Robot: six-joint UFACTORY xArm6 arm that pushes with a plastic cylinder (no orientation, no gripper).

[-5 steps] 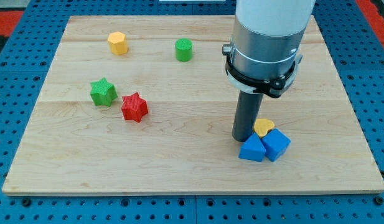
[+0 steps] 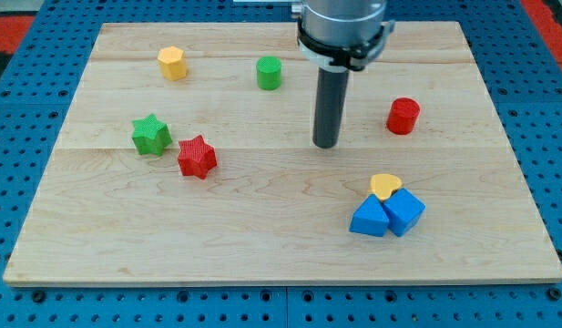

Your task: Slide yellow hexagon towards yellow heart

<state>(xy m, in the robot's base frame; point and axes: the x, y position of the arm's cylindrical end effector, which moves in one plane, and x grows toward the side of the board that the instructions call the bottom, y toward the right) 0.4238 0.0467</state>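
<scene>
Wooden board, my tip mid-board, yellow hexagon top-left, yellow heart bottom-right; no jaws visible.

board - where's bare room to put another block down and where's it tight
Bare wood along the view's bottom left, below the red star and green star; also between my tip and the stars. Crowded at bottom right, where the yellow heart touches two blue blocks.

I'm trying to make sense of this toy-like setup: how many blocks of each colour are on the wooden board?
Yellow: 2, the yellow hexagon and the yellow heart
Green: 2, the green cylinder and the green star
Red: 2, the red star and the red cylinder
Blue: 2, the blue blocks beside the heart
Total: 8
</scene>
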